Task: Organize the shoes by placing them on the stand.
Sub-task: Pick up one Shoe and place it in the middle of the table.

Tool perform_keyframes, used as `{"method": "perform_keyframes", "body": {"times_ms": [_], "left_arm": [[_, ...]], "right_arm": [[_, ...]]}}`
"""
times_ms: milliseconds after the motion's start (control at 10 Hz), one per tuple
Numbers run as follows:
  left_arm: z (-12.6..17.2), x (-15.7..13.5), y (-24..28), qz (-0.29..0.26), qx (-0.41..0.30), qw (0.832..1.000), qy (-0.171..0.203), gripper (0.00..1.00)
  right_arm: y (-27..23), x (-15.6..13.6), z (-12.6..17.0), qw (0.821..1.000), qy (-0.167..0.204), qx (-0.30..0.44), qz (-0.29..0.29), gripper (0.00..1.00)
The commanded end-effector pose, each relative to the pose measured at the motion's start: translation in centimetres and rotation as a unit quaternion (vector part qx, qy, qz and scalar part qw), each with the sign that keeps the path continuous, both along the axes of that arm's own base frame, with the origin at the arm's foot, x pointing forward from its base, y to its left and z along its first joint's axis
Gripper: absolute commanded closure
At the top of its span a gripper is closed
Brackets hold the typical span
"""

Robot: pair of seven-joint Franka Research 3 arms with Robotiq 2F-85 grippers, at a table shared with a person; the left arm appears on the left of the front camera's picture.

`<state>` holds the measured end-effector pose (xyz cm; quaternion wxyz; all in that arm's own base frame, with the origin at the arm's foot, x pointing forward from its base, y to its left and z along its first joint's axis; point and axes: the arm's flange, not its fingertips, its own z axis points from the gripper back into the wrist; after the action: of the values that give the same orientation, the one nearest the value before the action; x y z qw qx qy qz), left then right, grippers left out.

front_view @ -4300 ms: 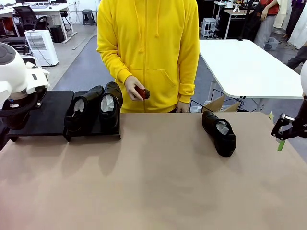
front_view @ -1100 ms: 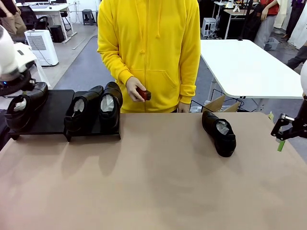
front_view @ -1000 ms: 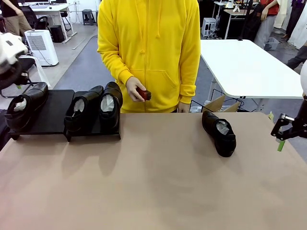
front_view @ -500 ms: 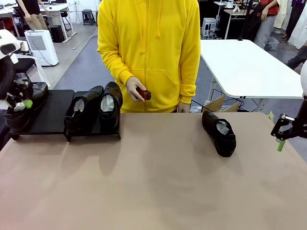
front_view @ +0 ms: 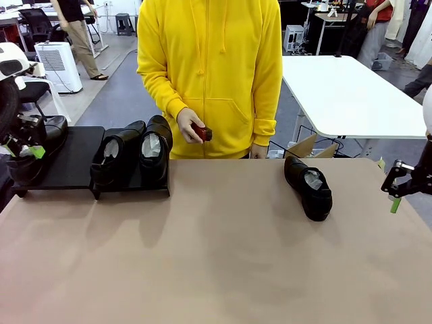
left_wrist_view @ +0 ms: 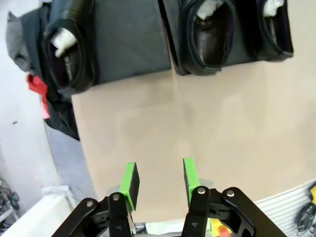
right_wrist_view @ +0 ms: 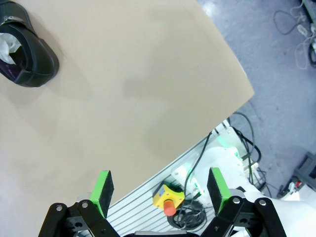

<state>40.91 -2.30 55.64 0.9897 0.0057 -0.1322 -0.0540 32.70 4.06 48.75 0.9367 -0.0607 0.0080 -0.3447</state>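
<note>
Front view: three shoes [front_view: 121,158] on the stand [front_view: 75,159] at far left; fourth shoe [front_view: 308,187] loose on the desk [front_view: 216,256], right of centre, long axis running heel-near, toe-far. Right hand [front_view: 393,194] at the desk's right edge, nearer that shoe; left hand [front_view: 23,145] over the stand's left end.

Left wrist view: left hand [left_wrist_view: 158,180] half-parted, grasping nothing.

Right wrist view: right hand [right_wrist_view: 160,190] fully released, empty; loose shoe [right_wrist_view: 24,47] at upper left, well apart.
</note>
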Motion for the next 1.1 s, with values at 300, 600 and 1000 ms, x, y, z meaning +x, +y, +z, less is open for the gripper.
{"method": "perform_keyframes", "body": {"times_ms": [300,600,1000], "left_arm": [[1.6,-8.4,-2.8,0.012,-0.089,0.986,0.139,0.50],[1.3,-8.8,-2.9,0.001,-0.082,0.986,0.144,0.50],[1.3,-8.8,-2.9,0.001,-0.082,0.986,0.144,0.50]], "right_arm": [[-0.1,0.2,0.1,1.000,-0.006,0.001,0.002,0.00],[1.6,2.6,-0.6,0.998,0.040,-0.021,0.051,0.00],[8.2,8.8,-4.3,0.980,0.063,-0.036,0.183,0.00]]}}
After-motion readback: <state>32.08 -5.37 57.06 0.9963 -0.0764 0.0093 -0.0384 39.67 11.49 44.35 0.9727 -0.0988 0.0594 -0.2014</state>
